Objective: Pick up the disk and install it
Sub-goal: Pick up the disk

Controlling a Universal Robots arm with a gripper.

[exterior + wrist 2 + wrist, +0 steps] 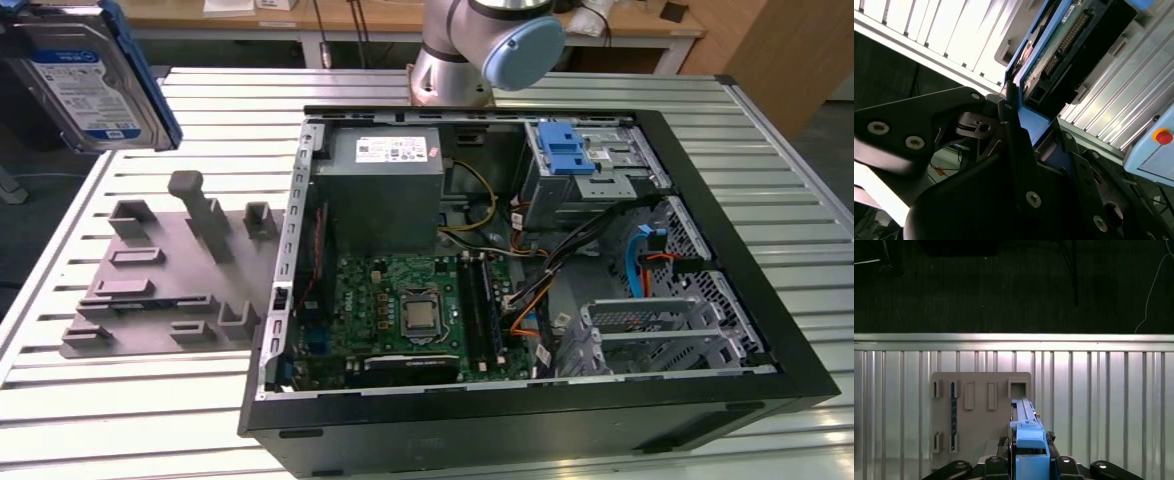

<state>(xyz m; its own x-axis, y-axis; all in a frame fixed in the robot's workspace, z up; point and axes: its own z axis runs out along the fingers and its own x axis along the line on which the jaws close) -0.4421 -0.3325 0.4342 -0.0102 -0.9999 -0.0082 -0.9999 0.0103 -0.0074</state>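
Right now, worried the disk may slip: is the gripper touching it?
Touching. In the second wrist view the gripper clamps the disk by its blue carrier frame, with no gap showing between them.

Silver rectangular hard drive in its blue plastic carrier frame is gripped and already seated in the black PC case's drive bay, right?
Gripped, yes: the gripper is shut on the hard drive. But it is not in the bay; the exterior view shows it in the air at that view's left, outside the black PC case.
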